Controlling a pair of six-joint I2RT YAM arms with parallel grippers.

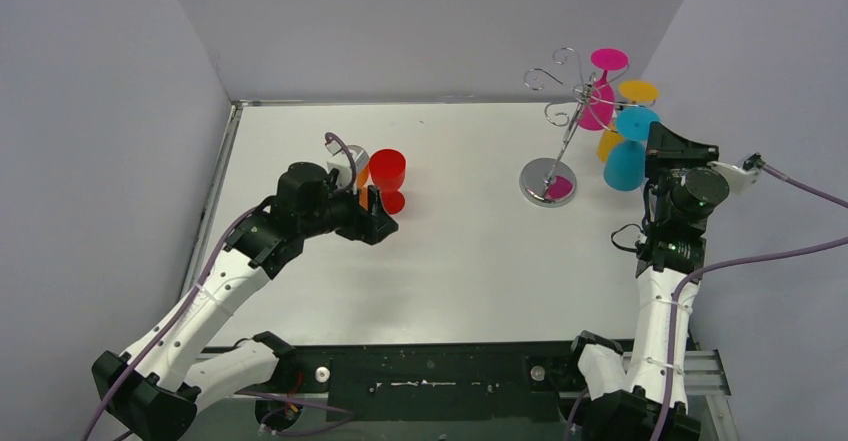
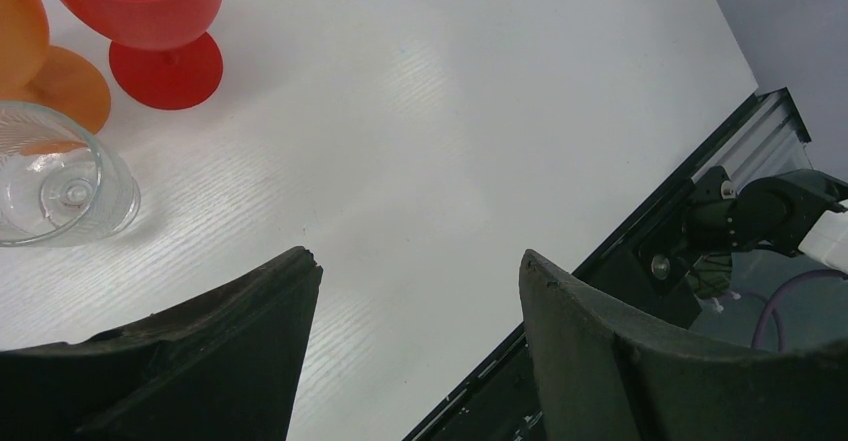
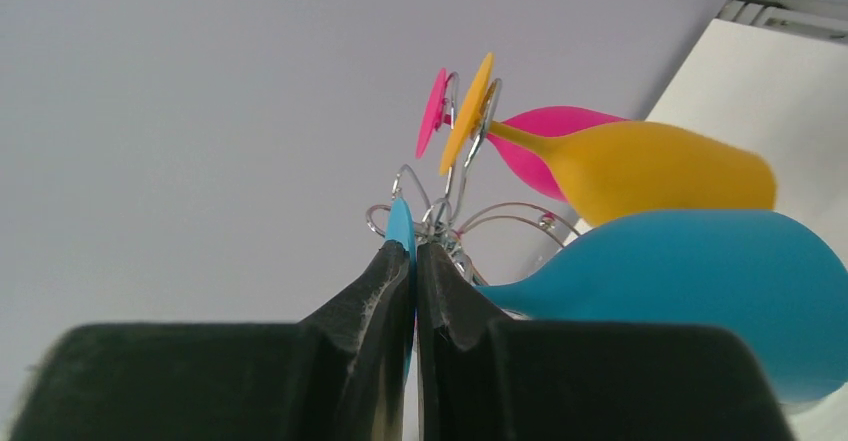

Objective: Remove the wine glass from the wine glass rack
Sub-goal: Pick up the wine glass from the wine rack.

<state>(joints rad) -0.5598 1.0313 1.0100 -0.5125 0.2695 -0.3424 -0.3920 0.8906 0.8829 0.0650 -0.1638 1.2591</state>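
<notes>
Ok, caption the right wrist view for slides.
Right gripper pinching the blue wine glass by its foot on the wine glass rack, yellow glass and pink glass alongside.

Your right gripper rises from the bottom of the view. Its two black jaws are pressed together on the thin foot of the blue wine glass, which shows edge-on as a blue sliver between the tips. The glass's bowl lies tilted to the right. Just behind the tips are the curled silver wires of the wine glass rack. Above them, a yellow wine glass and a pink wine glass hang from the rack, round feet side by side. Behind is a plain grey wall, with white table at the upper right.
</notes>
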